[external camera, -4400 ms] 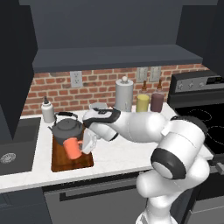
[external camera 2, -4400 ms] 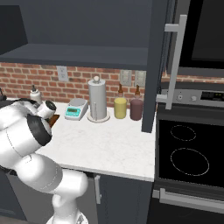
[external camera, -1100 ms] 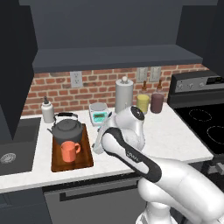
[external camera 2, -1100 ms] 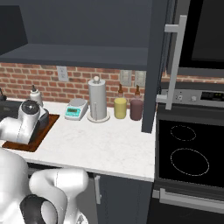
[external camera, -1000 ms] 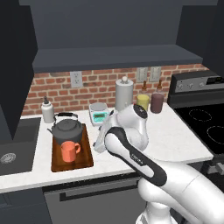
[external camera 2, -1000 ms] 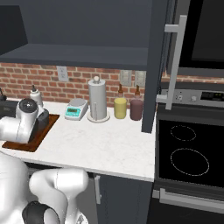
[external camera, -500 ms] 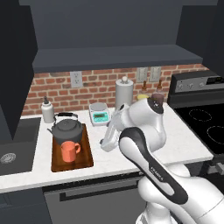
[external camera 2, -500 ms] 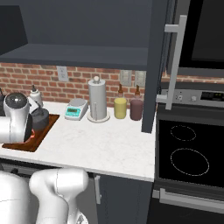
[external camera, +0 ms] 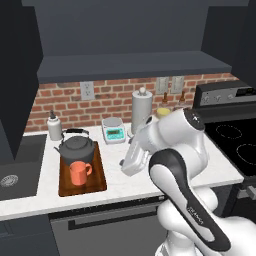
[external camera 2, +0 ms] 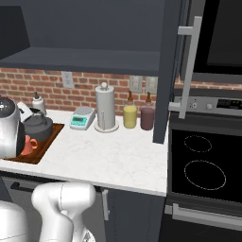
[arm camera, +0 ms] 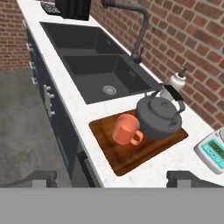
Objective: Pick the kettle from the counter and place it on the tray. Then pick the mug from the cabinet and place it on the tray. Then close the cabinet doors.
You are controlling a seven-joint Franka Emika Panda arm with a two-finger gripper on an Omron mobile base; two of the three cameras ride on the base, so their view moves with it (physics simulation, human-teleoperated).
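Note:
The dark grey kettle [external camera: 76,147] and the orange-red mug [external camera: 79,173] stand together on the brown tray [external camera: 98,186], which lies on the white counter [external camera: 117,177]. The hand view looks down on the kettle [arm camera: 156,117], the mug [arm camera: 125,129] and the tray [arm camera: 131,162]. My gripper [arm camera: 113,179] is open and holds nothing; it hangs above the counter's front, right of the tray and apart from it. My hand [external camera: 134,157] hovers over the counter. The cabinet [external camera: 130,65] above stands open, its right door [external camera 2: 172,71] swung out towards me.
Left of the tray is a dark sink [arm camera: 100,65] with a faucet [arm camera: 140,26] and a soap bottle [external camera: 54,127]. A scale [external camera: 114,131], a paper-towel cylinder [external camera 2: 106,108] and two jars [external camera 2: 130,116] stand by the brick wall. The stove [external camera 2: 203,165] is at the right.
My arm has swung right and upward, away from the tray, and the elbow has risen. The gripper stays open. Kettle and mug have not moved on the tray.

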